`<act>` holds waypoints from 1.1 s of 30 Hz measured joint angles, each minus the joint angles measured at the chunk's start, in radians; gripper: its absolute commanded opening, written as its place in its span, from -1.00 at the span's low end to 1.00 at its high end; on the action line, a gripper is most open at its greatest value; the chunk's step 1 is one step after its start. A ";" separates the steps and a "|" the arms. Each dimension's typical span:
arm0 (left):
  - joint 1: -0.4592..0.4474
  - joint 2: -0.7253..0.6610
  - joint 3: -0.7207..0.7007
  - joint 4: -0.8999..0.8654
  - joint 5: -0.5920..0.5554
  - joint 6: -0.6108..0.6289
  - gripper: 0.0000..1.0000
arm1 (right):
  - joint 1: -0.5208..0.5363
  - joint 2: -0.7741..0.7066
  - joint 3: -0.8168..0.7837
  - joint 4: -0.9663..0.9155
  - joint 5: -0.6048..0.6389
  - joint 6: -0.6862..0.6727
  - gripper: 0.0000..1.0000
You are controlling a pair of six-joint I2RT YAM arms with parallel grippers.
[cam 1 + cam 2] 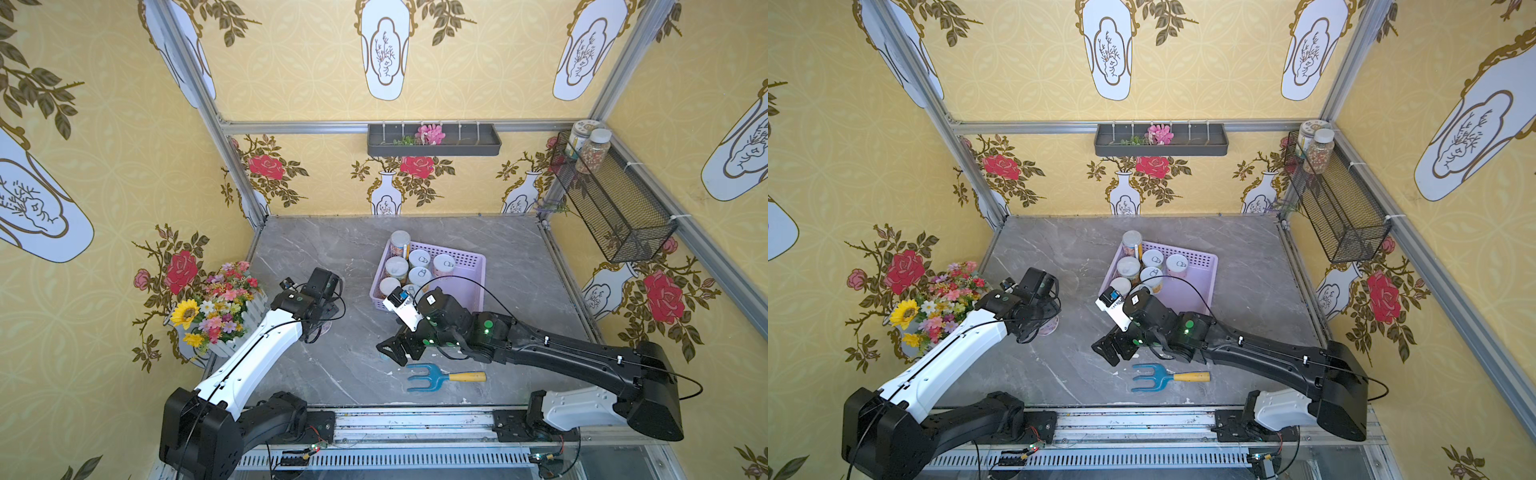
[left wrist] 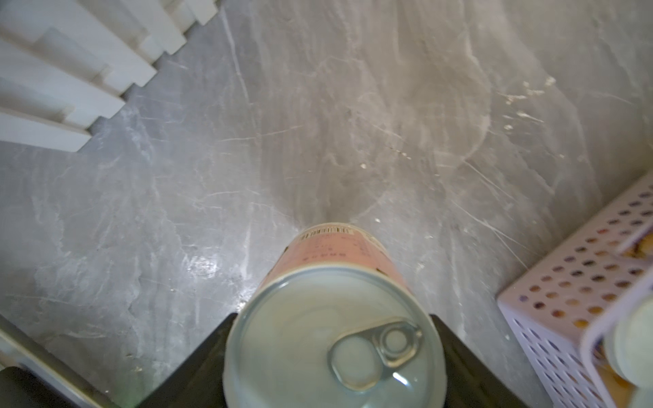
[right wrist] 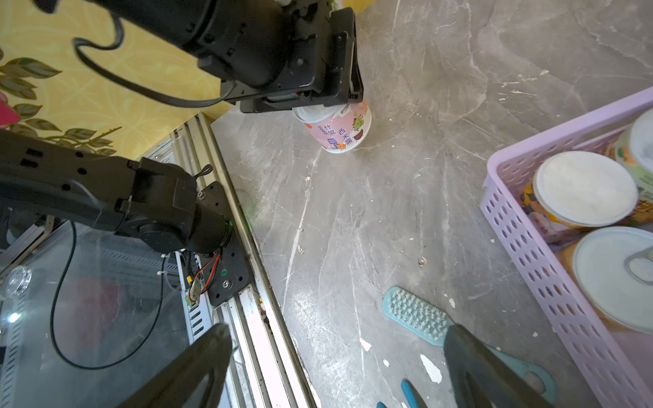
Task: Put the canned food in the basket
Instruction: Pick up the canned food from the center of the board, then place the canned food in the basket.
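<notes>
A pink-labelled can [image 2: 335, 339] with a pull-tab top is held above the grey table left of the basket, also seen in the right wrist view as the pink can [image 3: 335, 130]. My left gripper [image 2: 332, 325] is shut on its sides from above; in both top views the left gripper [image 1: 322, 318] hides most of it. The lilac basket [image 1: 463, 258] sits mid-table with several cans [image 1: 419, 259] upright in it, a taller one [image 1: 400, 243] at its far corner. My right gripper [image 1: 390, 352] hangs open and empty just in front of the basket [image 3: 530, 254].
A blue hand fork [image 1: 440, 377] and a teal brush [image 3: 417, 314] lie near the front edge by the right gripper. A white fenced flower box [image 1: 216, 307] stands at the left edge. A black wire basket [image 1: 611, 199] and a dark trough [image 1: 434, 141] hang on the walls.
</notes>
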State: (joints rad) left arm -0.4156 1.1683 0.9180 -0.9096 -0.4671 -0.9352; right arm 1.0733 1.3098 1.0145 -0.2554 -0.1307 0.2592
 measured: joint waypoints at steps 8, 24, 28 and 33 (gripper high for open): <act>-0.180 0.109 0.185 -0.010 -0.008 0.068 -0.98 | -0.087 -0.047 -0.027 -0.003 0.029 0.032 0.95; -0.387 0.362 0.411 0.196 0.116 0.349 -1.00 | -0.275 -0.248 -0.094 -0.186 0.192 0.110 0.95; -0.423 0.462 0.502 0.240 0.152 0.423 -1.00 | -0.316 -0.298 -0.108 -0.251 0.227 0.134 0.95; -0.450 0.571 0.604 0.256 0.180 0.497 -1.00 | -0.369 -0.347 -0.120 -0.314 0.236 0.156 0.95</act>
State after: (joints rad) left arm -0.8658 1.7393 1.5219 -0.6540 -0.2874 -0.4385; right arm 0.7048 0.9627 0.8944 -0.5690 0.1055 0.4152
